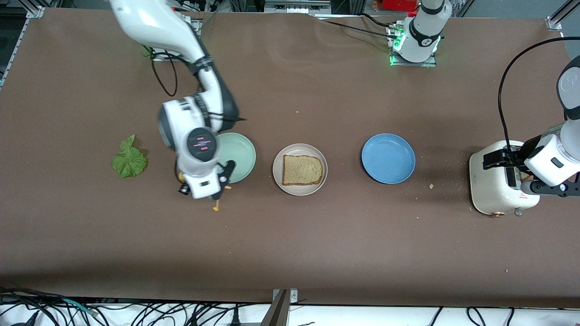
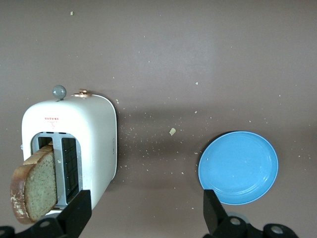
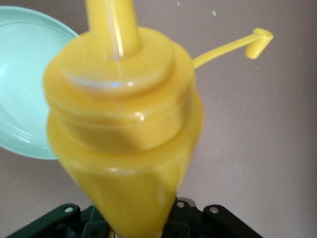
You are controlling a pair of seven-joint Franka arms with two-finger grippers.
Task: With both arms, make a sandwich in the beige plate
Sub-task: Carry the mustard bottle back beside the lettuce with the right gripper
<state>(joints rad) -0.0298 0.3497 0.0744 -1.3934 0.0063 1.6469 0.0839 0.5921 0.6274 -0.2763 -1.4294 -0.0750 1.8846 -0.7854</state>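
- Brown bench (image 1: 317, 244) runs the width of the scene, speckled with crumbs near the toaster.
- At its middle sits the beige plate (image 1: 300, 149), with one slice of brown bread (image 1: 302, 170) lying flat in it; no lettuce or second slice is on it.
- Beside it toward the right arm's end is the mint green plate (image 1: 242, 154); toward the left arm's end is the blue plate (image 1: 388, 158).
- The lettuce leaf (image 1: 129, 160) lies on the bench near the right arm's end, well apart from the plates.
- The right gripper (image 1: 206, 192) hangs over the bench just beside the mint green plate, fingers clamped on a yellow squeeze bottle (image 3: 124, 129) whose open cap (image 3: 259, 41) dangles on its strap.
- The white toaster (image 2: 74, 144) stands at the left arm's end, a second bread slice (image 2: 33, 184) sticking out of one slot.
- The left gripper (image 2: 146, 210) hovers over the toaster, fingers (image 2: 79, 210) spread wide, holding nothing.
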